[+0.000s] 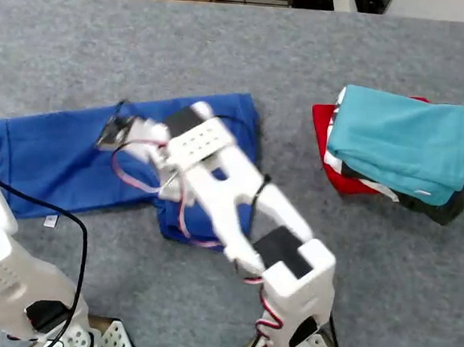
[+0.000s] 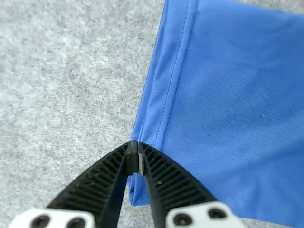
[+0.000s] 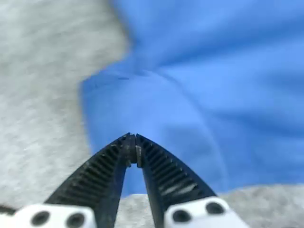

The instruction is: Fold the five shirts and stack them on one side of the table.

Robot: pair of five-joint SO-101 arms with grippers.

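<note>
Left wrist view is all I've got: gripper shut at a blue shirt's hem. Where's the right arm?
Observer: The right gripper is over the same blue shirt, by its near edge.
Operator: Open or shut?
Observer: Shut.
Operator: Any stack yet?
Observer: Yes, a stack of folded shirts lies on the table on the right arm's side, teal shirt on top.
</note>
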